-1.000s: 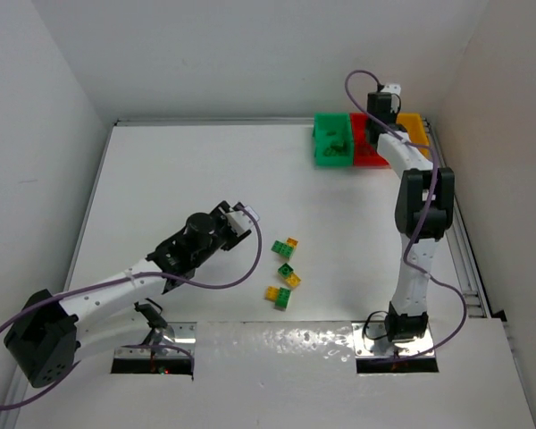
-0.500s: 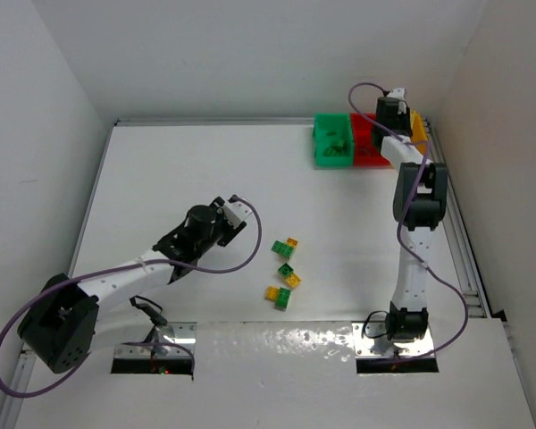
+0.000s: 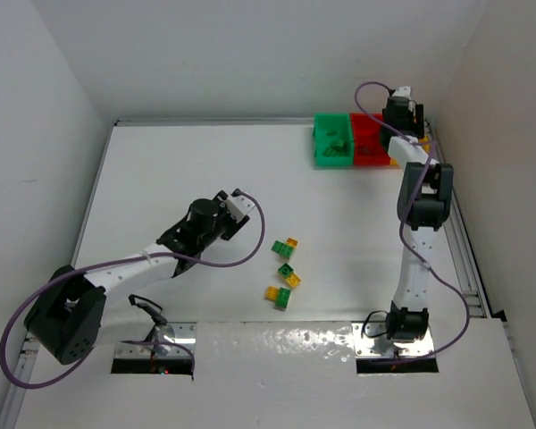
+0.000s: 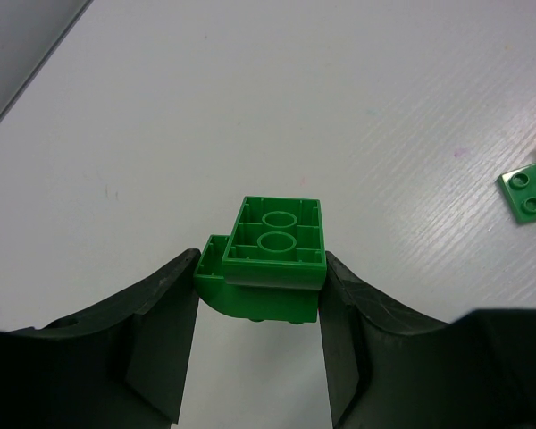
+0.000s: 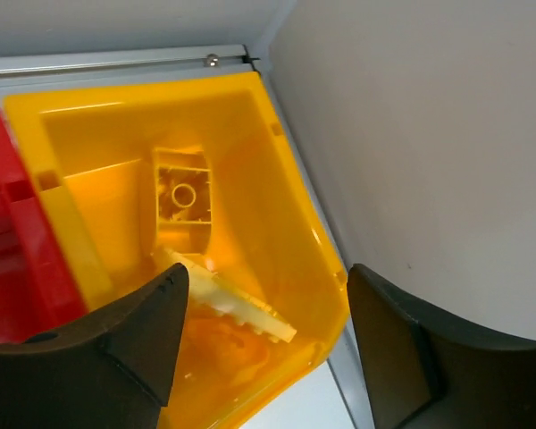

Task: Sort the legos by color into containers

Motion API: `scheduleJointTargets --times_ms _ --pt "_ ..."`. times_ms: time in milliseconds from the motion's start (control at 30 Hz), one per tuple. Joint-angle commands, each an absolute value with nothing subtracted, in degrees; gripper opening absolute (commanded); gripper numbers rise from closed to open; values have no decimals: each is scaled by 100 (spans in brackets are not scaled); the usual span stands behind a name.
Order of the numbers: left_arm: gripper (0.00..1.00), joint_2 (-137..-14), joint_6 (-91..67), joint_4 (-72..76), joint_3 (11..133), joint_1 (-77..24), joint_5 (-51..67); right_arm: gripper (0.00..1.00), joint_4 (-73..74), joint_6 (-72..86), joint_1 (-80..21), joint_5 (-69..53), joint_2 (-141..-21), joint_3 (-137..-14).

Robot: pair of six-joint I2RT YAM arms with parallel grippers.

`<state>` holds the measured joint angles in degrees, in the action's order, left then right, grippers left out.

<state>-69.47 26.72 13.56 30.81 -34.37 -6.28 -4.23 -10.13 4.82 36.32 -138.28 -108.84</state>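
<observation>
You've got bright, even overhead light in the top view: table [image 3: 161,179] near-white, shadows under the arms [image 3: 125,273] faint and soft. Glare sits on the glossy near strip [image 3: 277,344]. Left wrist view: green brick [image 4: 272,255] sharp, left fingers [image 4: 152,340] dark and soft-focus. Right wrist view: yellow bin [image 5: 281,210] glows oversaturated, yellow bricks [image 5: 183,201] inside smear together; right fingers [image 5: 98,349] underexposed, blurred at the frame bottom.

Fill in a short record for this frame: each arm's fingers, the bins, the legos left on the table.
left fingers: shut on a green lego
right fingers: open, empty, over the yellow bin
yellow bin contents: yellow legos
other bins: green bin, red bin, in a row beside it
unsorted: loose legos, green and yellow, mid-table
</observation>
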Motion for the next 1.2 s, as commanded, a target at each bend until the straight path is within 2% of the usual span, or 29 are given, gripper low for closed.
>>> scheduleJointTargets --times_ms 0,233,367,500,600,633,733,767,900,1033,1167 --pt "0 -6865 2637 1591 3296 -3366 -510 71 -563 -853 422 3507 -13343 -10846" --pt "0 -6733 2637 1635 3296 -3366 -151 76 -606 -712 -165 2997 -12499 -9792" --pt "0 -6636 2646 1696 3331 -3375 210 79 -133 -81 -518 2664 -11963 -9528" --pt "0 -6504 2794 1784 3392 -3375 649 79 -105 132 -930 1787 -11112 -8670" --pt "0 -6399 2927 1680 3489 -3366 1350 78 -552 -174 -1037 -178 -10110 -7547" --pt "0 -6390 2953 1609 3533 -3358 1554 77 -710 -254 -1037 -1742 -9864 -7254" --pt "0 -6416 3094 1231 3848 -3340 2500 75 -1168 -632 -1081 -4270 -9054 -6304" --pt "0 -6442 3094 1152 3919 -3340 2696 74 -1178 -563 -1107 -4541 -8914 -6136" --pt "0 -6574 3199 564 4280 -3340 3724 71 -196 -1088 -1379 -5106 -8439 -5801" --pt "0 -6680 3331 238 4587 -3349 3937 71 745 -1879 -1748 -5072 -8052 -5669" --pt "0 -6750 3568 88 4667 -3349 4034 71 835 -1969 -2039 -5062 -7761 -5581"
